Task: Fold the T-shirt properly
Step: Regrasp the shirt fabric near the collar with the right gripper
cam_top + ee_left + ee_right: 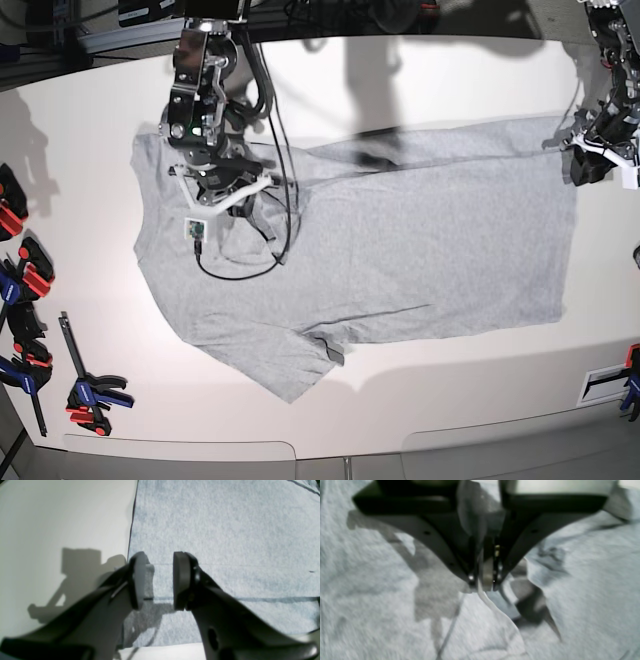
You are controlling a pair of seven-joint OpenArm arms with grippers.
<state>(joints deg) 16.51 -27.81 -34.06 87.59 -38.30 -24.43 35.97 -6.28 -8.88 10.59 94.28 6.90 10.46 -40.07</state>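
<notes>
The light grey T-shirt (420, 240) lies spread on the white table (450, 400), one short sleeve (290, 360) pointing toward the front edge. My right gripper (228, 195) is over the shirt's left end. In the right wrist view this gripper (485, 581) is shut on a raised fold of the T-shirt (370, 592), and the cloth wrinkles around the pinch. My left gripper (582, 160) is at the shirt's far right corner. In the left wrist view it (158, 580) stands open just above the T-shirt (225, 530) by the hem, with nothing between its fingers.
Several red, blue and black clamps (30, 300) lie along the table's left edge, one more (95, 395) nearer the front. A black cable (240, 272) from the right arm loops over the shirt. A small label (605, 385) sits at the front right.
</notes>
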